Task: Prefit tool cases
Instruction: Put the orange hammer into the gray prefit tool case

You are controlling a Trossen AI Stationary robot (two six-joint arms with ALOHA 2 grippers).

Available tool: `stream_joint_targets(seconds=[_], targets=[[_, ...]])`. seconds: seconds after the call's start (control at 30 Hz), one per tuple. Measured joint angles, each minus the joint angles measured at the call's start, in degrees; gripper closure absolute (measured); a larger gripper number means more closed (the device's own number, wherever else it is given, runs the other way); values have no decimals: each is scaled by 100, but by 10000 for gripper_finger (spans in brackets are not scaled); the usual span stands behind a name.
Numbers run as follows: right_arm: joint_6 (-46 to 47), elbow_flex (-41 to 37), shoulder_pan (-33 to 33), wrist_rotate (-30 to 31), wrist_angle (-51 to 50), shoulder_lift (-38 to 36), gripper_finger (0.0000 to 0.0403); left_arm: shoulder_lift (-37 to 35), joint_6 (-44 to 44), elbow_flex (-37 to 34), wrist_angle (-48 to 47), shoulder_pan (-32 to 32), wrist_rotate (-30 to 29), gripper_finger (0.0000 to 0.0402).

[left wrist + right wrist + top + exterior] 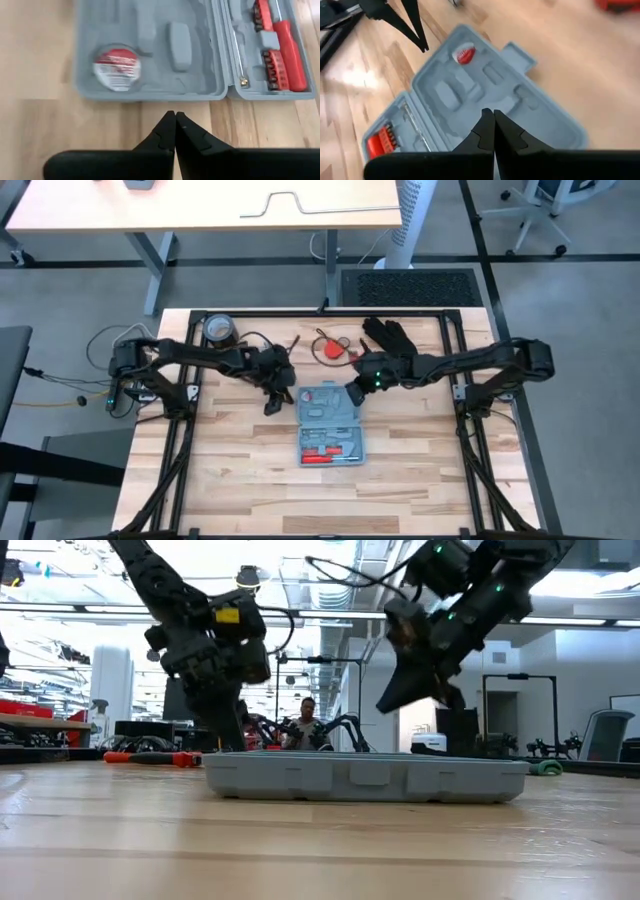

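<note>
Tool case lying open, interior tools partly blurred; left gripper and right gripper both pinched closed, empty.

Tool case: blue-grey shell, paler grey moulded recesses. Red-handled screwdriver and red bit strips inside; round red-and-white label in one recess. Table: pale wood, streaked planks. Glove black. Arms dark, green lights on the right one.
</note>
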Motion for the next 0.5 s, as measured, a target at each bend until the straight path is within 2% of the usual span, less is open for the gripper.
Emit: stream_joint_targets(seconds=[0.17,0.37,0.5], targets=[[-222,2,-255,217,-131,-300,397,-656,245,2,-347,210,-340,401],[-391,2,-625,224,-118,-387,397,-1416,668,2,-550,568,-1205,401],[-464,2,-834,225,-112,-387,397,-1863,835,2,-718,899,-1491,401]])
